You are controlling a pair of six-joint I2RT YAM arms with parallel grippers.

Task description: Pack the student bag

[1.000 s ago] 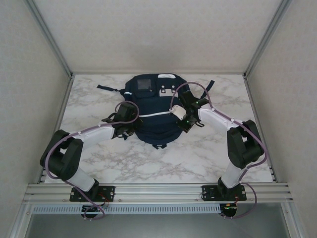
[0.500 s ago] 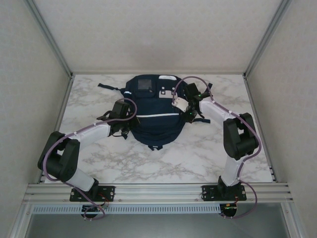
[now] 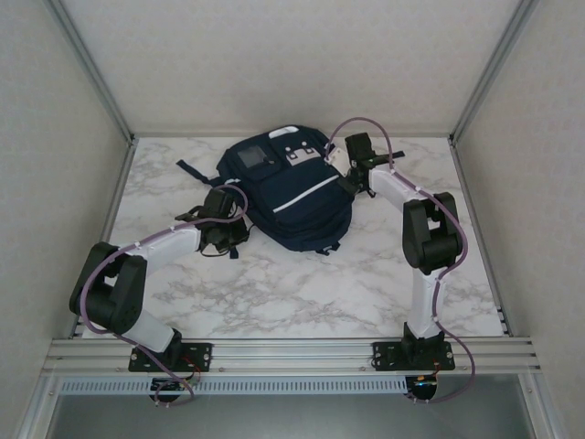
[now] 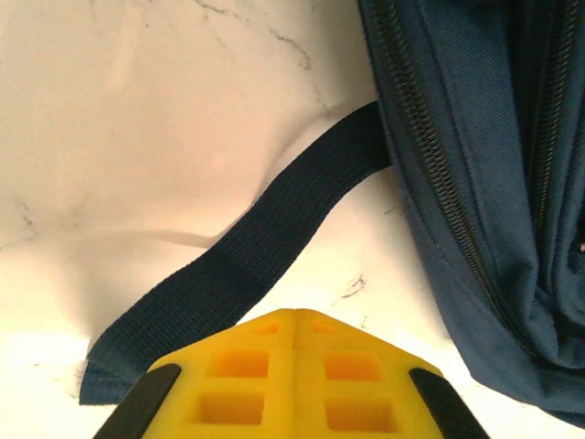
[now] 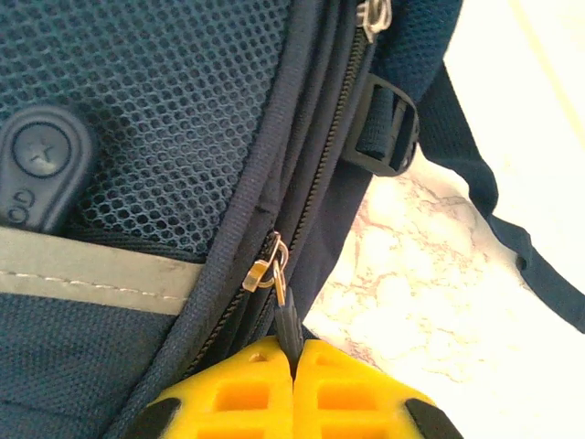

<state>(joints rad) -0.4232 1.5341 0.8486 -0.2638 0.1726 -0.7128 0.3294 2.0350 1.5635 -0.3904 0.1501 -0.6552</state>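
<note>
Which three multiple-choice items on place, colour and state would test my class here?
1. Where does the student bag lie? A. on the marble table; B. on a chair; C. hanging from a hook.
2. What colour are the right gripper's fingers? A. red; B. green; C. yellow.
3. How does the right gripper stand? A. wide open; B. closed on the zipper pull; C. holding a book.
Answers: 1 A, the top view shows it flat on the marble; 2 C, they show yellow in the right wrist view; 3 B, the dark pull sits pinched between them.
</note>
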